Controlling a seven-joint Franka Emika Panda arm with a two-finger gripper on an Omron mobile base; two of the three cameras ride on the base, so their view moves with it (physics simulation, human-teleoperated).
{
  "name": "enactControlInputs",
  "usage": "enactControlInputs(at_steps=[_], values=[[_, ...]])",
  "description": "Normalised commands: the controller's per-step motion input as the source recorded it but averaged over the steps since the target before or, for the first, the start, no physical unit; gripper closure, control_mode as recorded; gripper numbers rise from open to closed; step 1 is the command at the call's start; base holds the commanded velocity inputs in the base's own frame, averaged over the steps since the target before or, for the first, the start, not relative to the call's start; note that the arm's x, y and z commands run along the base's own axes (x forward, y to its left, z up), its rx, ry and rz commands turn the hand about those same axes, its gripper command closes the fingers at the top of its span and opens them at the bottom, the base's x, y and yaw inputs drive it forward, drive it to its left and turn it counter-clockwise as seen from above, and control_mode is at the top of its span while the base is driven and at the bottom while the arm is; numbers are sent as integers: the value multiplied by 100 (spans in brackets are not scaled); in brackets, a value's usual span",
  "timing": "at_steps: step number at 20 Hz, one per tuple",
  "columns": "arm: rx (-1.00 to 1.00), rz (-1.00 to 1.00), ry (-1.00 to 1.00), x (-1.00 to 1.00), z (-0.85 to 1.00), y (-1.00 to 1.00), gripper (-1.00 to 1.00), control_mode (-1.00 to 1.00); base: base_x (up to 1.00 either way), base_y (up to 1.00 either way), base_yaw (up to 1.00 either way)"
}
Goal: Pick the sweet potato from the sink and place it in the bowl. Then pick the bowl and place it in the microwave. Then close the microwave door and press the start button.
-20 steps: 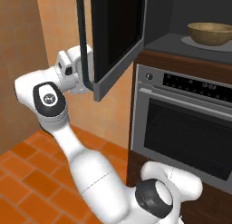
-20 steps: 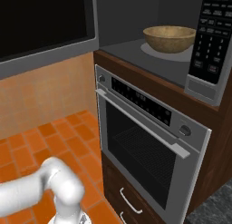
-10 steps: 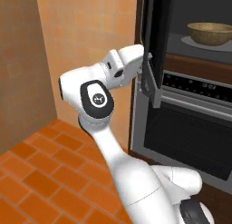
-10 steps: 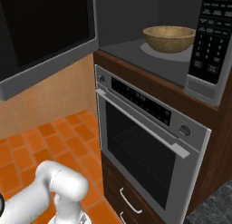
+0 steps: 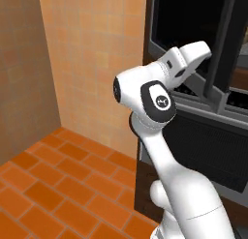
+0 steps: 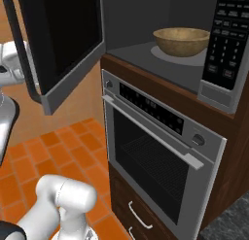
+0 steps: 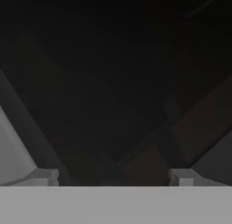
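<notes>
The microwave door (image 6: 63, 40), a dark glass panel with a grey frame, stands about half open. My gripper (image 5: 207, 53) presses against its outer face beside the vertical handle (image 5: 217, 49). In the hand view my gripper (image 7: 113, 177) is open, its fingertips (image 7: 45, 175) set wide apart against dark glass with nothing between them. The tan bowl (image 6: 181, 41) sits inside the microwave (image 6: 146, 20) cavity. The bowl's rim hides the sweet potato. The sink is out of view.
The microwave's control panel (image 6: 227, 40) is to the right of the cavity. A steel oven (image 6: 155, 151) with a bar handle sits under it, above a wooden drawer (image 6: 141, 217). An orange tile floor (image 5: 53, 185) and a tan wall (image 5: 92, 64) lie left.
The door has swung a long way towards the cavity, with my hand following against its outer face. The bowl has stayed put.
</notes>
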Motion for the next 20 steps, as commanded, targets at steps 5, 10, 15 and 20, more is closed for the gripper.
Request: enactControlInputs(at_steps=[5, 10, 15, 20], values=[[-2, -10, 17, 1, 9, -88, -100, -100, 0, 0, 0], [-9, -6, 13, 15, 0, -69, -100, -100, 0, 0, 0], [-10, -2, 2, 0, 4, -66, -100, -100, 0, 0, 0], [-5, 0, 1, 1, 9, -56, -100, -100, 0, 0, 0]])
